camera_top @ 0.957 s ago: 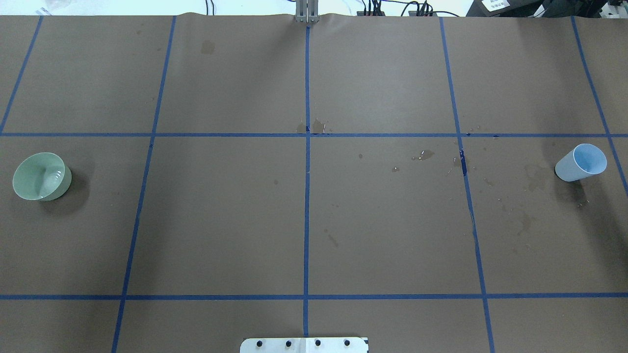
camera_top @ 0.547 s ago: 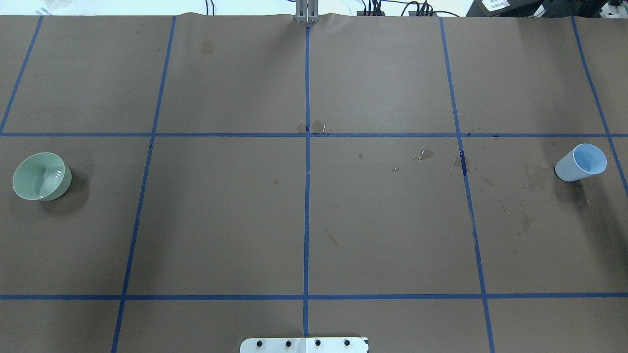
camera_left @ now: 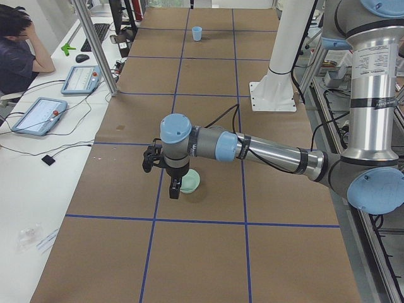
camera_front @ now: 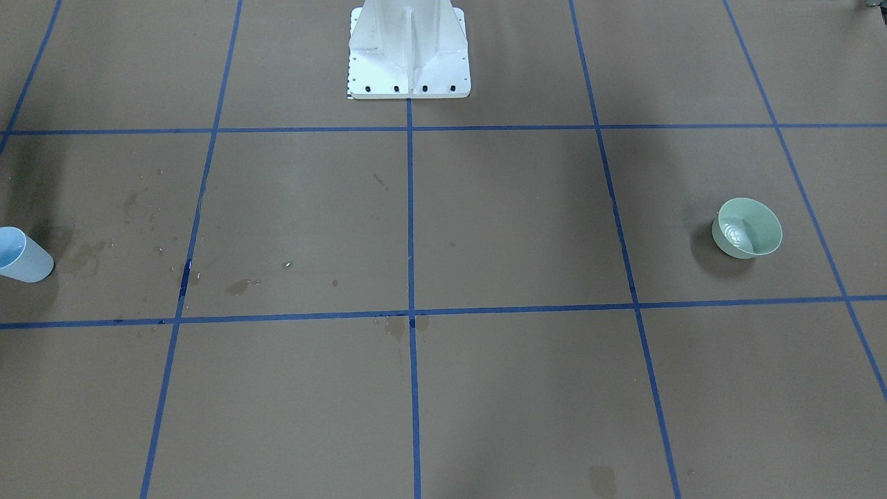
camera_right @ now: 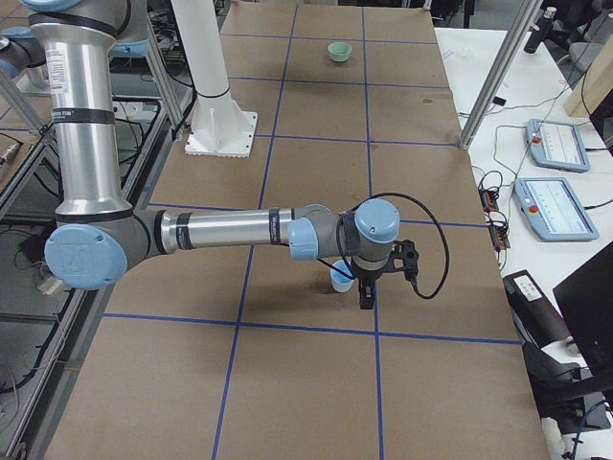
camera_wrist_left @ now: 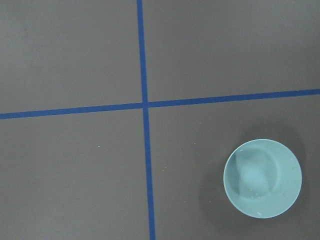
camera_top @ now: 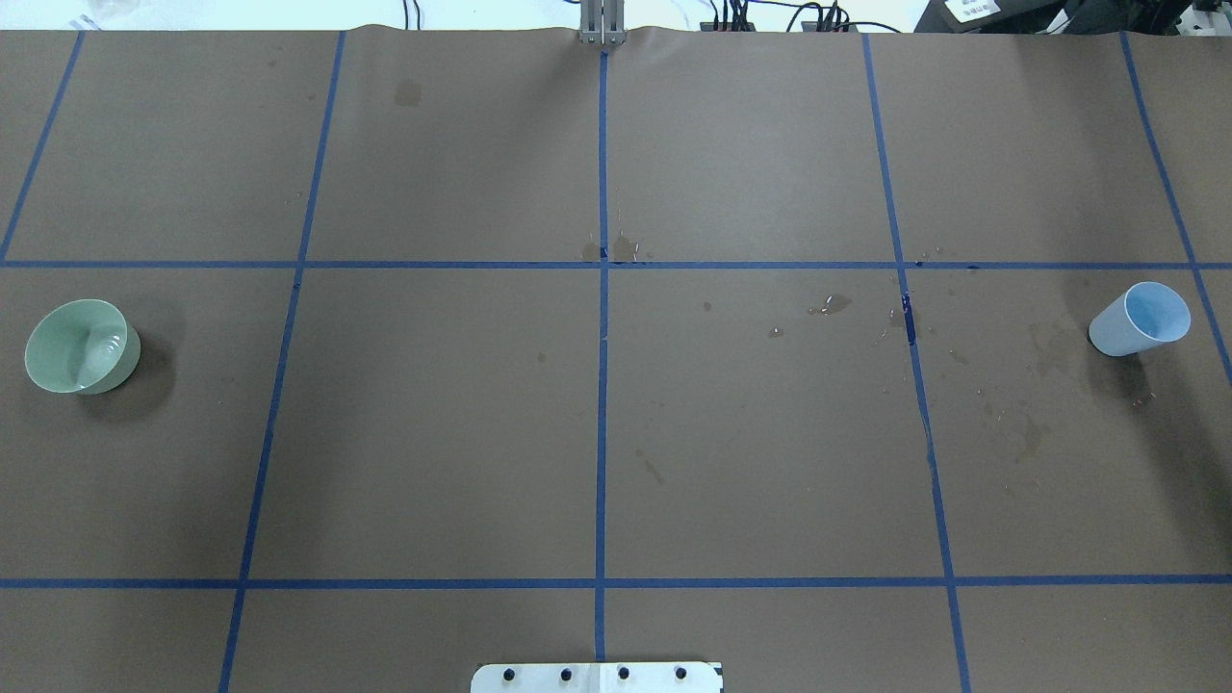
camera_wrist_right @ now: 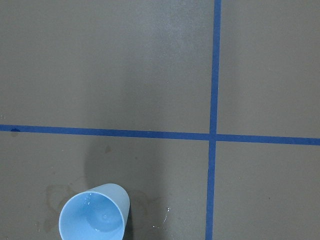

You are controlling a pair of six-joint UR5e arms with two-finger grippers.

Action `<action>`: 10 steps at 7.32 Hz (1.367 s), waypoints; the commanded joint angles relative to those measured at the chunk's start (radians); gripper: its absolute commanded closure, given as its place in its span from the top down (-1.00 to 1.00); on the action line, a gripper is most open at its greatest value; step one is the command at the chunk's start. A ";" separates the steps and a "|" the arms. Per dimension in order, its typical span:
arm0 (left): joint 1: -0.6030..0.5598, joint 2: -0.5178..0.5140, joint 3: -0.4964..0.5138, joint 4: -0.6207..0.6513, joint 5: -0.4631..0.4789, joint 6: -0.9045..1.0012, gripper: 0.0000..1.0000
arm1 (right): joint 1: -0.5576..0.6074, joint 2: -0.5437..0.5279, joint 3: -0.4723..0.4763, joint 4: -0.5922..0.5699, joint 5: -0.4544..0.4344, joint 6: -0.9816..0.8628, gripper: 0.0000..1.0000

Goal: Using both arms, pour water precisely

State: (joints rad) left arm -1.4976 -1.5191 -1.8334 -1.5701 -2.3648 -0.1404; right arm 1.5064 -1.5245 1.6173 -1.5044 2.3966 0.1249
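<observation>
A pale green bowl (camera_top: 82, 346) (camera_front: 747, 227) (camera_wrist_left: 262, 177) stands at the table's left end, with glossy water (camera_front: 734, 235) showing inside it. A light-blue cup (camera_top: 1140, 319) (camera_front: 21, 255) (camera_wrist_right: 94, 214) stands upright at the right end. In the exterior left view the left arm (camera_left: 252, 148) reaches out, its gripper (camera_left: 174, 189) hanging high above the table. In the exterior right view the right arm (camera_right: 230, 230) holds its gripper (camera_right: 365, 297) beside the cup (camera_right: 341, 278). Only these side views show the grippers, and both are open.
Brown paper with blue tape lines (camera_top: 603, 385) covers the table. Wet spots and droplets (camera_top: 833, 305) lie right of the middle and near the cup. The white pedestal (camera_front: 409, 48) stands at the robot's edge. A person (camera_left: 16, 50) sits by tablets (camera_left: 38, 115) on the side bench.
</observation>
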 commanded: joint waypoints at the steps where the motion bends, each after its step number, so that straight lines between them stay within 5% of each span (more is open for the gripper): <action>1: 0.103 -0.004 0.156 -0.368 -0.019 -0.306 1.00 | 0.000 0.004 0.001 0.001 0.000 -0.001 0.99; 4: 0.264 -0.013 0.322 -0.675 0.054 -0.519 1.00 | 0.000 0.013 0.006 0.001 -0.005 0.001 0.99; 10: 0.421 -0.041 0.372 -0.676 0.108 -0.536 0.90 | -0.002 0.015 0.006 0.000 -0.007 -0.001 0.99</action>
State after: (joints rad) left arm -1.1013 -1.5569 -1.4687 -2.2461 -2.2559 -0.6746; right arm 1.5049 -1.5095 1.6229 -1.5048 2.3891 0.1243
